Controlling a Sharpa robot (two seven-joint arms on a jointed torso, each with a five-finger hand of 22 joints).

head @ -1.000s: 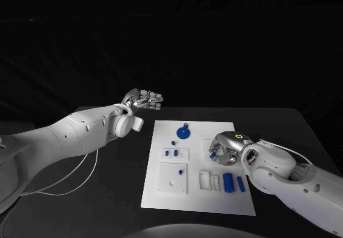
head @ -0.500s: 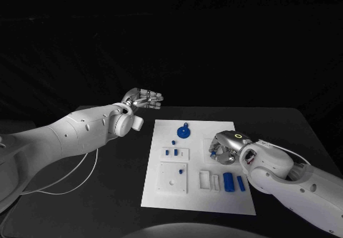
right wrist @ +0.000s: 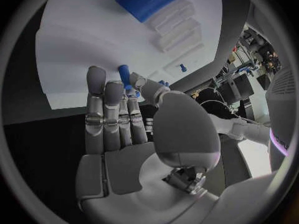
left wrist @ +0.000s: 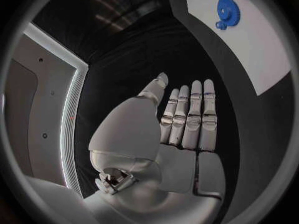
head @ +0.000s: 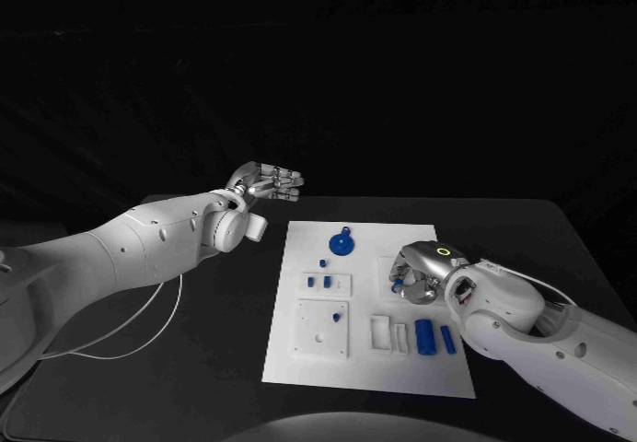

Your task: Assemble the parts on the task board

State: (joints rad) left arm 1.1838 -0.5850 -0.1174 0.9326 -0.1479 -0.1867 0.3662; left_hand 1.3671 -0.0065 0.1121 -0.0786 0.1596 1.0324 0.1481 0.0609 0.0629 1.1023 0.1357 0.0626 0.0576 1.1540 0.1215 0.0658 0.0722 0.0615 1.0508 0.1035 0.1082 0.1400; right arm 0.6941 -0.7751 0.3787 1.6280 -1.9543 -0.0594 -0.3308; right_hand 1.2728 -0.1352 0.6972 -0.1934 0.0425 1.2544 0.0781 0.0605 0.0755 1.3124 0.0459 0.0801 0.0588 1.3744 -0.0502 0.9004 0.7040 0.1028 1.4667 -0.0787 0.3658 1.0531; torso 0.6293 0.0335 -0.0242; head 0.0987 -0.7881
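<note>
The white task board [head: 372,368] lies in the middle of the black table. My right hand [head: 420,274] hovers low over the board's right middle and pinches a small blue peg [head: 396,287] between thumb and fingers; the right wrist view shows this peg [right wrist: 124,75] at the fingertips [right wrist: 96,77]. On the board's far part lies a blue gear [head: 341,245], which the left wrist view also catches [left wrist: 229,11]. Two blue blocks [head: 425,337] sit near the right hand's wrist. My left hand [head: 270,185] is raised beyond the board's far left corner, fingers straight, holding nothing.
Small blue pegs [head: 316,283] stand in a white holder left of the right hand, and another peg [head: 336,318] sits in a square white block. White slotted pieces [head: 381,333] lie beside the blue blocks. A white cable [head: 146,341] loops on the table's left side.
The right hand with the peg has edged slightly over the board. The left hand has stayed where it was.
</note>
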